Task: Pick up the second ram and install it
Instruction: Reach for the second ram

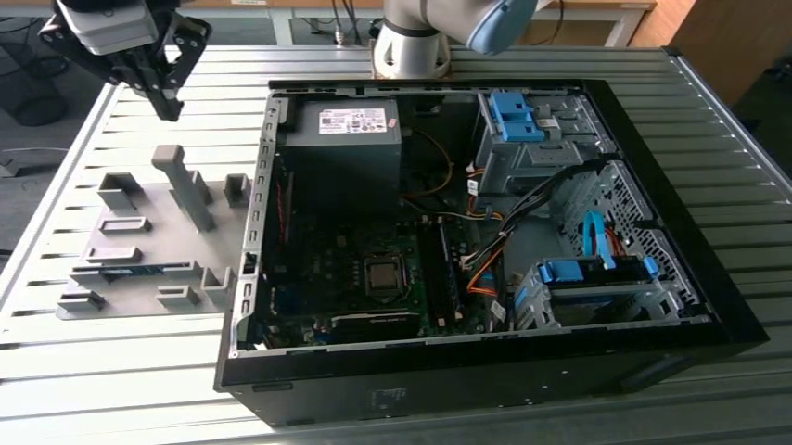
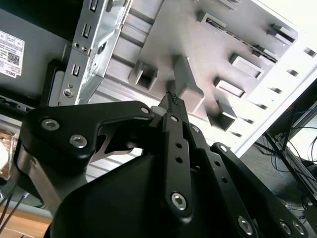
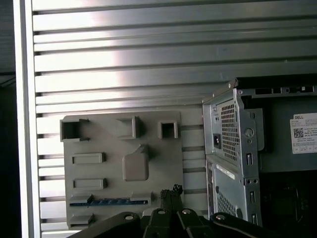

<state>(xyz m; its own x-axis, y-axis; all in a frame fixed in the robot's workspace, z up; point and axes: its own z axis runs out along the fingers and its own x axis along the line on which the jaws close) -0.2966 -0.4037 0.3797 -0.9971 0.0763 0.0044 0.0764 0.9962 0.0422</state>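
One second ram lies flat in a slot near the edge of the grey holder plate, well apart from the pincer. The pincer hangs above the table, fingers together, holding nothing. The ram is a long, thin blue-green strip. One open computer case stands beside the plate.

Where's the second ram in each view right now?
Exterior view: second ram lies on the grey holder plate, at that view's left.
Second wrist view: likely the thin dark strip beyond the post.
First wrist view: blue strip in the plate's long holder.
Shared landmark: the plate's tall post.
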